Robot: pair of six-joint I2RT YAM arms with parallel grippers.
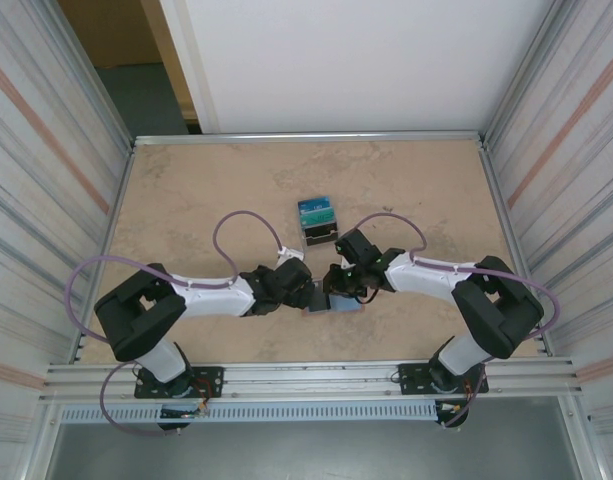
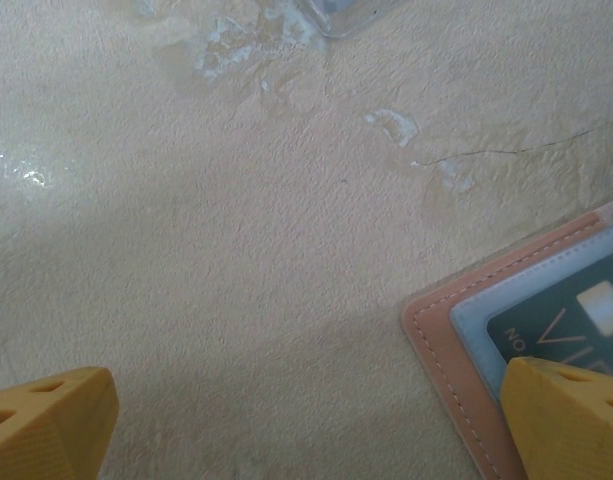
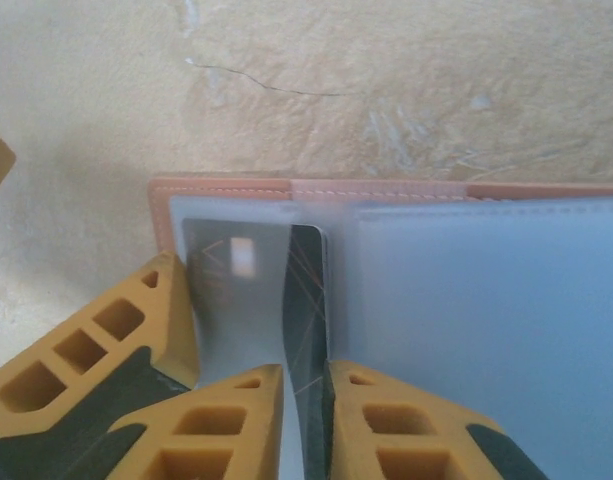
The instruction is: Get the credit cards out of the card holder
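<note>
The salmon-pink card holder (image 1: 346,305) lies open on the table between both arms, its blue-grey inside (image 3: 486,320) facing up. My right gripper (image 3: 306,375) is closing on a dark credit card (image 3: 308,290) that lies flat in the holder, partly out of its frosted sleeve. The rest of the card (image 3: 236,290) lies flat under the sleeve to the left. My left gripper (image 2: 306,425) is wide open. One of its fingertips (image 2: 571,415) rests on the holder's corner (image 2: 441,340), over the dark card (image 2: 556,325); the other fingertip (image 2: 46,425) is over bare table.
A dark tiered stand (image 1: 316,220) with teal cards stands just behind the grippers; its clear base (image 2: 341,12) shows at the top of the left wrist view. Corrugated walls (image 1: 46,180) close in the table on both sides.
</note>
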